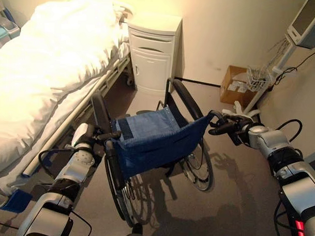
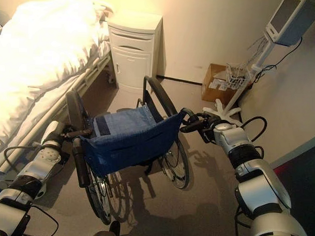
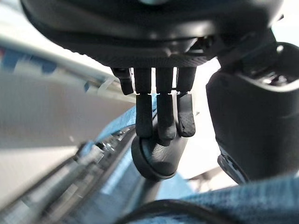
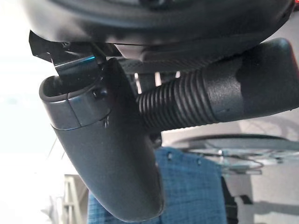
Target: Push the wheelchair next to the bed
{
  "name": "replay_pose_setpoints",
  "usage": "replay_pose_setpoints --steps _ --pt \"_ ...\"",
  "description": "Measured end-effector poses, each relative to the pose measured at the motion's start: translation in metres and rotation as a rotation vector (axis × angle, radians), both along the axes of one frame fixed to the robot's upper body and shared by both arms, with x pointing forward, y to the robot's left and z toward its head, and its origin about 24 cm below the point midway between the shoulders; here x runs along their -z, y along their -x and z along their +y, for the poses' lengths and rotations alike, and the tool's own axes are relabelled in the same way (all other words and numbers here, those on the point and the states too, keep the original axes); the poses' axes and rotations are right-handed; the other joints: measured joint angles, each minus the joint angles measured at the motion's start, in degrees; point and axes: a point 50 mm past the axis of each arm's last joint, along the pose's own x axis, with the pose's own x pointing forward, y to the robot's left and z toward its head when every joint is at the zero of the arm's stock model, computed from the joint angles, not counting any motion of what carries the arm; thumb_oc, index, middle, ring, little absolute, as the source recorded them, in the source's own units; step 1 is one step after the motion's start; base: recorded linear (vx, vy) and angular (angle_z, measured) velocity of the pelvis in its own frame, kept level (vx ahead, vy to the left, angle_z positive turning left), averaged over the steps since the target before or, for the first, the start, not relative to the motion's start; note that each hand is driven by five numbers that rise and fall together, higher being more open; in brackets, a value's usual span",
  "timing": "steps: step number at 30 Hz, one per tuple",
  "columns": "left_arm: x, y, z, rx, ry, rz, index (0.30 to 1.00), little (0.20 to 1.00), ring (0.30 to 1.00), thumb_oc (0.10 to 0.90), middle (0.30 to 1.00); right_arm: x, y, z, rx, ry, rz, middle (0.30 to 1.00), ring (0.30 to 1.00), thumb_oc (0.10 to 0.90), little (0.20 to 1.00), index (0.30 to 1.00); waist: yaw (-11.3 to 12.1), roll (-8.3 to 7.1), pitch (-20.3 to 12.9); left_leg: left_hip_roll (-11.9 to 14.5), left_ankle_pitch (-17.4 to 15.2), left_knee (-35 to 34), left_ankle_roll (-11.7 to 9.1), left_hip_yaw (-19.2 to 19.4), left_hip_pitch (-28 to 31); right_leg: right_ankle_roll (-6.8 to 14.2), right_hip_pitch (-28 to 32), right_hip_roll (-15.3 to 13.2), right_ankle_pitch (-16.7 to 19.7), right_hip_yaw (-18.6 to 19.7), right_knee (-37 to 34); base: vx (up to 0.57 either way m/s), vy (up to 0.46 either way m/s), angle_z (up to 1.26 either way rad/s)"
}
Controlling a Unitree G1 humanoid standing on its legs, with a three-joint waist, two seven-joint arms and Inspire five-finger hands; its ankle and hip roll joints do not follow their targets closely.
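A wheelchair with a blue denim sling back and spoked wheels stands beside the bed — white, rumpled quilt. The left hand holds dark fingers straight by the end of 1 smooth armrest; the right hand clamps a ribbed grip.

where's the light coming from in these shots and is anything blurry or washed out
Left eye view: warm glare on the bed, and the wheelchair casts shadows toward the camera. Left wrist view: background smeared, fingers sharp in front of the armrest's end. Right wrist view: bright, washed-out backdrop.
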Motion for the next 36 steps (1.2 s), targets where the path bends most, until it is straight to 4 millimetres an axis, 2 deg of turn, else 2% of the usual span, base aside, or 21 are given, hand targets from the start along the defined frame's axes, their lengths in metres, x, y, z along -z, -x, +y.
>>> replay_pose_setpoints --steps 7,12,15,17,18,19,21,23,27,31,36 --pt "0.005 0.013 0.006 -0.077 0.244 -0.18 0.9 0.9 0.9 0.8 0.9 -0.018 0.001 -0.007 -0.001 -0.056 -0.048 0.9 0.9 0.8 0.9 0.9 0.6 -0.82 2.3 0.0 -0.1 0.0 -0.1 0.0 -0.2 0.3 0.0 0.1 0.2 -0.2 -0.2 0.0 -0.027 0.0" --pt "0.014 0.023 0.007 -0.108 0.411 -0.249 0.9 0.9 0.9 0.8 0.9 -0.017 0.008 -0.02 0.027 -0.201 -0.033 0.9 0.9 0.8 0.9 0.9 1.5 -1.16 2.5 0.0 -0.2 0.0 -0.2 0.3 -0.1 0.3 0.0 0.2 0.2 -0.2 -0.2 0.0 -0.024 0.0" --pt "0.019 0.03 0.012 -0.133 0.466 -0.264 0.9 0.9 0.9 0.8 0.9 -0.012 0.015 -0.027 0.061 -0.376 -0.028 0.9 0.9 0.8 0.9 0.9 1.3 -1.69 2.8 0.1 -0.2 0.0 -0.2 1.0 -0.1 0.3 0.0 0.2 0.2 -0.2 -0.3 0.0 -0.019 -0.03" --pt "0.026 0.036 0.019 -0.161 0.491 -0.249 0.9 0.9 0.9 0.8 0.9 -0.015 0.019 -0.033 0.105 -0.644 -0.113 0.9 0.9 0.8 0.9 0.9 0.7 -1.94 2.9 0.1 -0.2 0.0 -0.2 1.2 0.0 0.3 0.0 0.3 0.2 -0.2 -0.4 0.0 -0.046 -0.05" --pt "0.03 0.039 0.02 -0.167 0.492 -0.234 0.9 0.9 0.9 0.8 0.9 -0.017 0.02 -0.033 0.111 -0.699 -0.135 0.9 0.9 0.8 0.9 0.9 0.4 -1.96 2.9 0.1 -0.2 0.0 -0.2 1.2 0.0 0.3 0.0 0.3 0.2 -0.1 -0.4 0.0 -0.038 -0.03" --pt "0.04 0.048 0.023 -0.183 0.495 -0.191 0.9 0.9 0.9 0.8 0.9 -0.025 0.019 -0.03 0.105 -0.848 -0.185 0.9 0.9 0.8 0.9 0.9 -0.4 -2.05 2.9 0.1 -0.2 0.0 -0.2 1.3 0.1 0.3 0.0 0.3 0.2 -0.1 -0.4 -0.01 -0.037 -0.05" --pt "0.059 0.062 0.024 -0.214 0.515 -0.112 0.9 0.9 0.9 0.8 0.9 -0.042 0.018 -0.022 0.052 -1.01 -0.266 0.9 0.9 0.8 0.9 0.9 -1.1 -2.49 2.9 0.2 -0.2 0.0 -0.2 1.5 0.2 0.4 0.0 0.3 0.3 0.1 -0.4 -0.01 -0.034 -0.04" --pt "0.069 0.07 0.021 -0.225 0.531 -0.079 0.9 0.9 0.9 0.8 0.9 -0.054 0.018 -0.02 0.018 -1.108 -0.323 0.9 0.9 0.8 0.9 0.9 -1.0 -3.33 2.9 0.2 -0.2 0.0 -0.2 1.7 0.3 0.4 0.0 0.3 0.3 0.3 -0.3 0.0 0.0 0.0" --pt "0.079 0.082 0.02 -0.241 0.571 -0.054 0.9 0.9 0.9 0.8 0.9 -0.058 0.018 -0.026 0.029 -1.152 -0.365 0.9 0.9 0.8 0.9 0.9 -0.4 -5.56 2.5 0.2 -0.3 0.0 -0.2 2.4 0.5 0.3 -0.3 0.2 0.3 0.4 0.1 0.0 -0.008 -0.03" --pt "0.088 0.092 0.017 -0.279 0.664 -0.062 0.9 0.9 0.9 0.8 0.9 -0.049 0.023 -0.036 0.061 -1.171 -0.368 0.9 0.9 0.8 0.9 0.9 -0.4 -5.93 2.2 0.2 -0.4 0.0 -0.1 2.7 0.8 0.2 -0.1 0.1 0.4 0.5 0.2 0.0 -0.024 -0.04" --pt "0.115 0.116 0.001 -0.343 0.806 -0.019 0.9 0.9 0.9 0.8 0.9 -0.03 0.031 -0.058 0.172 -1.188 -0.363 0.9 0.9 0.8 0.9 0.9 -1.3 -5.97 2.1 0.2 -0.4 0.0 -0.1 2.8 0.8 0.4 -0.2 0.1 0.5 0.6 0.2 -0.02 -0.055 -0.01"
